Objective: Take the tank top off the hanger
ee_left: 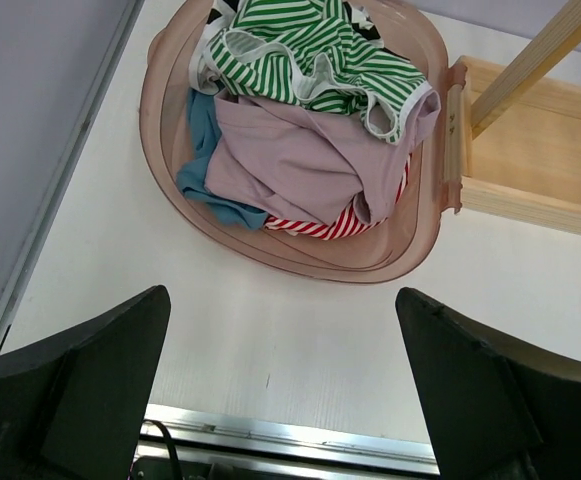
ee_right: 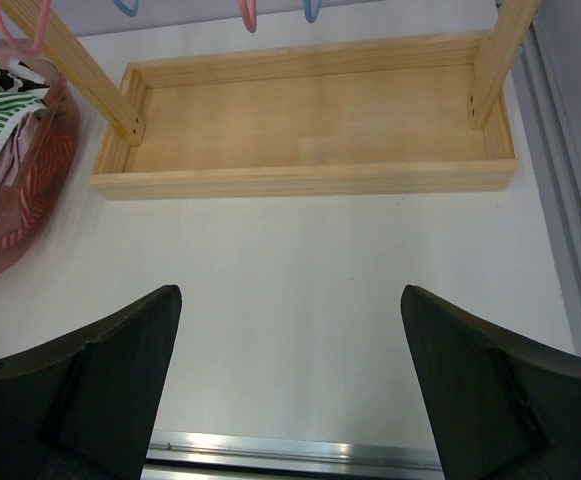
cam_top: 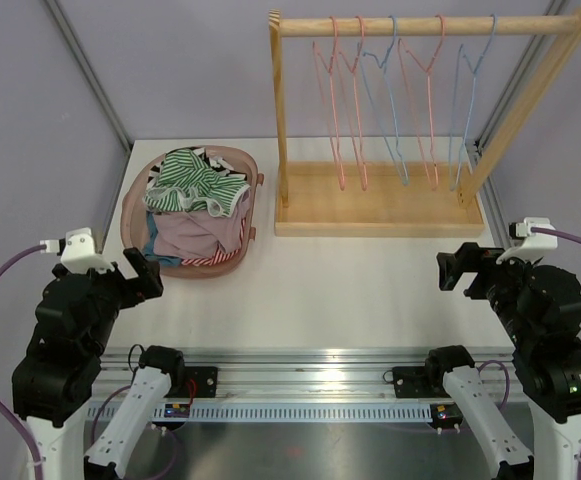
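Note:
Several bare pink and blue hangers [cam_top: 400, 100] hang from the wooden rack's rail [cam_top: 420, 25]; no garment is on any of them. A green-striped tank top [cam_top: 192, 180] lies on top of a pile of clothes in the pink basket [cam_top: 135, 205], also in the left wrist view [ee_left: 310, 60]. My left gripper [cam_top: 142, 272] is open and empty, near the table's front left, just in front of the basket [ee_left: 300, 265]. My right gripper [cam_top: 455, 270] is open and empty at the front right, in front of the rack's base [ee_right: 310, 130].
The wooden rack base [cam_top: 375, 205] stands at the back right, its diagonal brace [cam_top: 525, 110] rising to the right. The basket also holds a mauve garment [ee_left: 300, 165], a blue one and a red-striped one. A metal rail [cam_top: 300, 365] runs along the near edge.

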Tool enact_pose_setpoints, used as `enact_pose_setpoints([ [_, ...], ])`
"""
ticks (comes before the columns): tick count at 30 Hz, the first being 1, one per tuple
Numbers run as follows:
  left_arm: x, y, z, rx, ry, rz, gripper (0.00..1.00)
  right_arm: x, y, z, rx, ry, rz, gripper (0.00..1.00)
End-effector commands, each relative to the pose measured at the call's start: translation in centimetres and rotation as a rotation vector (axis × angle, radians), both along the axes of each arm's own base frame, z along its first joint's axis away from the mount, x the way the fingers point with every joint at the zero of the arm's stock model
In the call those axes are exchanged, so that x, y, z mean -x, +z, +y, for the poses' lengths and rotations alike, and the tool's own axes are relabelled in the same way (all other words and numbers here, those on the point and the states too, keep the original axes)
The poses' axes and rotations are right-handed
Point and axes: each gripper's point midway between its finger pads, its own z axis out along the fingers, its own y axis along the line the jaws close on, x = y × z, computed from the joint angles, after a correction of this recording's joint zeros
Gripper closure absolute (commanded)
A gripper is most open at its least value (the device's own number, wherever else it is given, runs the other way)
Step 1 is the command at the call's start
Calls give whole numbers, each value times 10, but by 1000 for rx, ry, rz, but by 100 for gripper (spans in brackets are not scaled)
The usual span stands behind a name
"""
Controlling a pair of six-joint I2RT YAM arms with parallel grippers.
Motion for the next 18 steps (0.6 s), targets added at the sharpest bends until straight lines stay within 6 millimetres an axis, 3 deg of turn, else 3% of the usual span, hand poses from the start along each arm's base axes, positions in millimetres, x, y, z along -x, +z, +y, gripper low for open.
enact_pose_setpoints([
  [1, 1, -2, -9, 4, -61, -29, 1, -6, -2, -2, 4, -18, -5, 1],
  [18, -12, -15, -17, 26, -85, -38, 1, -13, -10, -1, 3, -22, 35, 1],
])
